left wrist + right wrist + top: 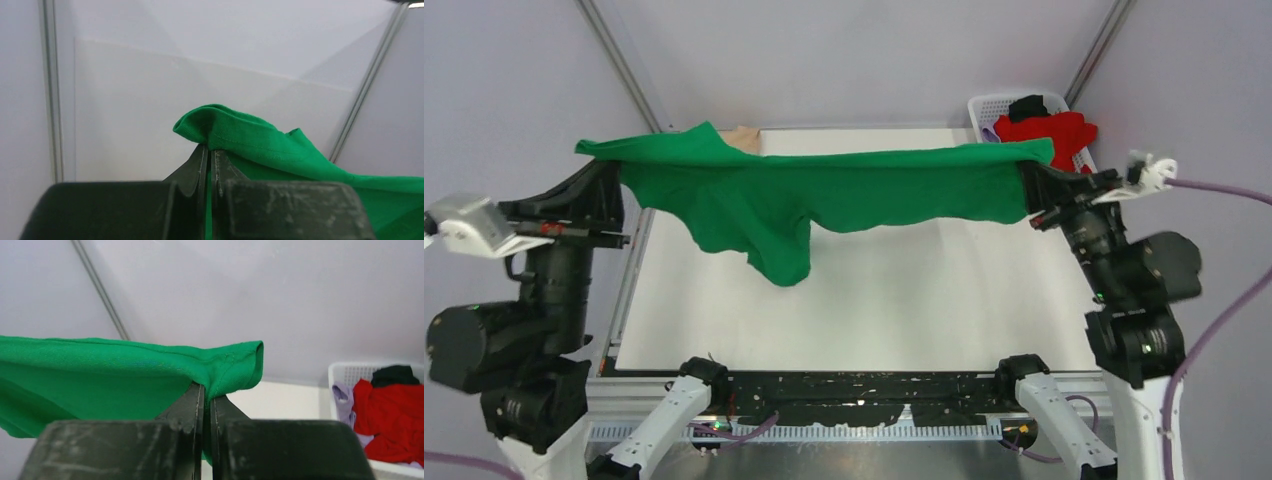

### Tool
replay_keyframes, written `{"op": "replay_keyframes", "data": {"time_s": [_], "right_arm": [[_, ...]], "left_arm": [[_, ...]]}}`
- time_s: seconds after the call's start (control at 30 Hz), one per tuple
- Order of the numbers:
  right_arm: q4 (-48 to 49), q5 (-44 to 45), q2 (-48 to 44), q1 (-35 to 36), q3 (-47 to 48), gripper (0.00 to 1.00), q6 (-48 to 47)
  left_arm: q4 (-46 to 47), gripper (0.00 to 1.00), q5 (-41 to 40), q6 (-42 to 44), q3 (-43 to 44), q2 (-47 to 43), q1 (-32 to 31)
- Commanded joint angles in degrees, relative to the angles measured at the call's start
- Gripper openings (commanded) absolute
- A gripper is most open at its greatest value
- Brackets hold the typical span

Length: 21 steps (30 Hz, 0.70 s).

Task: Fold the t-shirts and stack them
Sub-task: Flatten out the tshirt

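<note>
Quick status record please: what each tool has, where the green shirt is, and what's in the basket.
left tool: shut on green t-shirt, one end
right tool: shut on its other end
green t-shirt: stretched between both tools over the table, middle sagging
basket: red shirt, black garment, lilac garment
tan shirt: far side, mostly hidden behind the green

Garments: five in total.
- One green t-shirt (pixel 824 190).
- One tan garment (pixel 744 138).
- One red garment (pixel 1046 130).
- One lilac garment (pixel 342 392).
- One black garment (pixel 1027 106).

Baskets: one white lattice basket (pixel 994 103).
Grippers: two, the left gripper (pixel 209 150) and the right gripper (pixel 207 387).
Tables: one white table (pixel 904 300).
</note>
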Motion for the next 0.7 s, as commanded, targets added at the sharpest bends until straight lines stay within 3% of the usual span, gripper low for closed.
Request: {"op": "replay_keyframes", "data": {"time_s": [0.0,0.17,0.33,0.47,0.67], "right_arm": [[-3.99,-1.24,-5.89,-0.06,7.60,0.05,-1.43],[-6.73,-5.34,-8.21,-0.21,15.27,0.05,-0.78],[-7.25,-6.20,-8.82,-0.13,16.98,0.05,-0.96],[-6.94,-3.28,-7.67,-0.15,14.70,0.05,-2.20],[-6.97,7.14,-1.99,-0.14,6.87,0.06,-3.17]], "left_arm": [[-1.19,0.00,3.02,5.84,9.47,-0.53,0.14],[-3.78,0.00,6.28,6.62,19.24,0.40,0.14],[-2.65,0.00,6.12,7.19,21.14,2.34,0.14],[0.52,0.00,1.00,8.45,18.50,6.34,0.14],[8.76,0.00,-13.83,13.31,8.84,18.70,0.21]]}}
